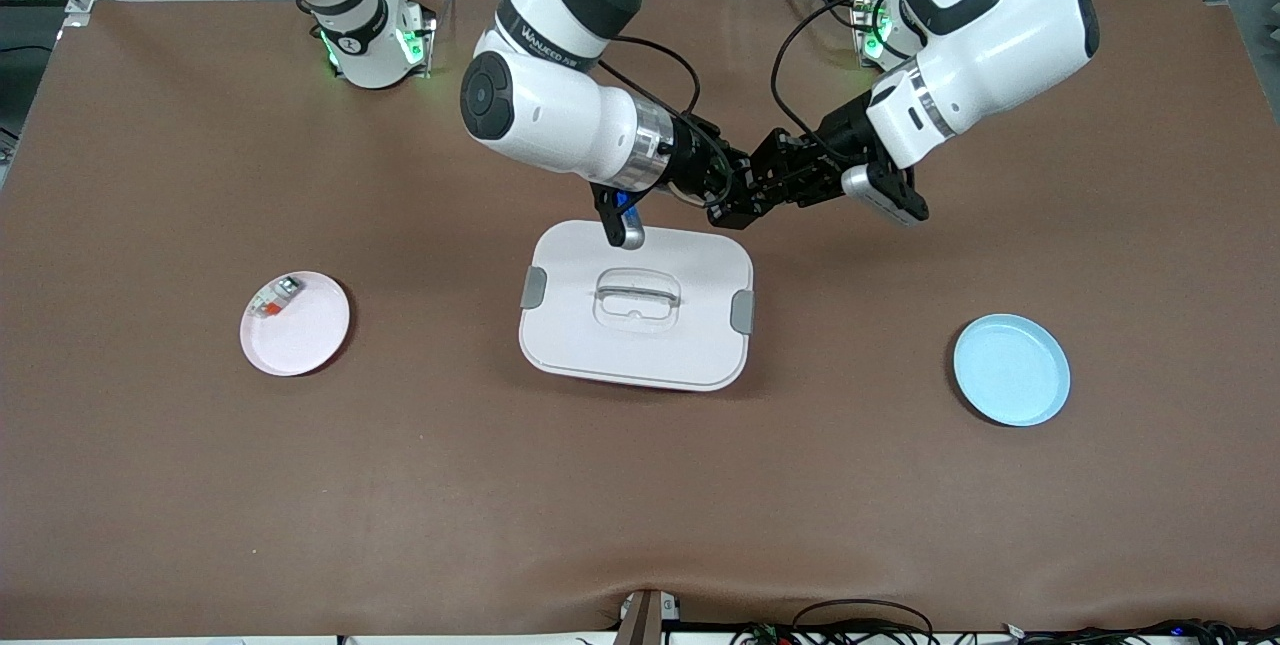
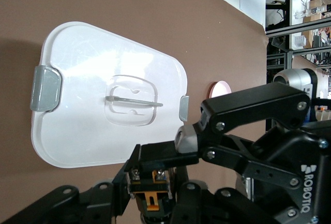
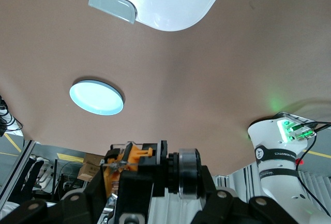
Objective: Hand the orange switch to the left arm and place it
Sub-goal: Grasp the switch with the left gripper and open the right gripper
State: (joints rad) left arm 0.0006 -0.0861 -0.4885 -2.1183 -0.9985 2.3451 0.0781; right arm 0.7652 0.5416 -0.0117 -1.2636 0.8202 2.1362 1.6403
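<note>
While meeting above the surface beside the box (image 1: 636, 307), only the right hand pinches the orange switch (image 2: 151, 199): left hand (image 1: 765, 187) still closing on it. Handover midway; release by right, then carry to blue plate (image 1: 1011, 370) left.

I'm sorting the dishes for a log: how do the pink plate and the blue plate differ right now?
The pink plate lies toward the right arm's end of the table; the blue plate lies toward the left arm's end. The pink plate carries a small white-grey piece with a red mark; the blue plate carries nothing. Both are round, shallow and flat on the table, with the white box between them.
</note>
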